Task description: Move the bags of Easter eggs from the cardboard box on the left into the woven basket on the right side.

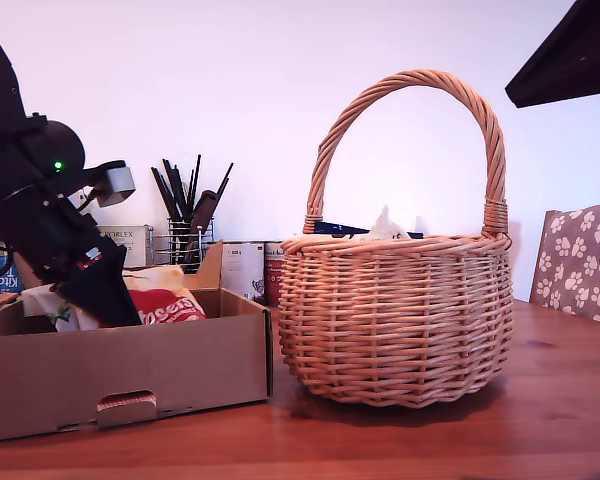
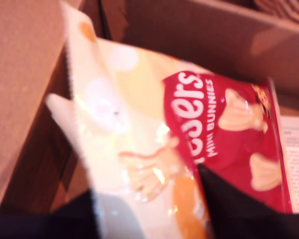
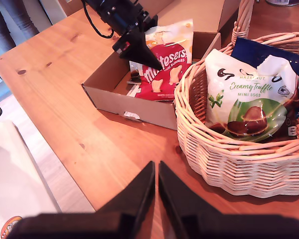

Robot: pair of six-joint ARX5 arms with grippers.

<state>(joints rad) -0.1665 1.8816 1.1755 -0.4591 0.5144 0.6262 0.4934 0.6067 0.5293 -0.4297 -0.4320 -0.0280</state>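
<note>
- My first gripper (image 3: 139,52) pinches the red and cream bag (image 3: 164,67) inside the cardboard box (image 1: 130,370).
- My second gripper (image 3: 156,191) is closed on nothing, above the table (image 3: 65,99).
- Two bags sit in the basket (image 1: 395,320).

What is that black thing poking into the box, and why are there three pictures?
That black thing is a robot arm, and its pinching end is called a gripper. There are two arms, each with a tiny camera on its gripper. One picture is from a camera standing on the table; the other two are from the grippers' cameras.

My first gripper is down in the cardboard box, at a cream-and-red sweet bag; its fingers overlap the bag's edge, but whether they have closed on it is unclear. My second gripper waits above the table, shut and holding nothing.

The basket stands beside the box. A white-and-green bag and a dark blue bag lie inside.
</note>
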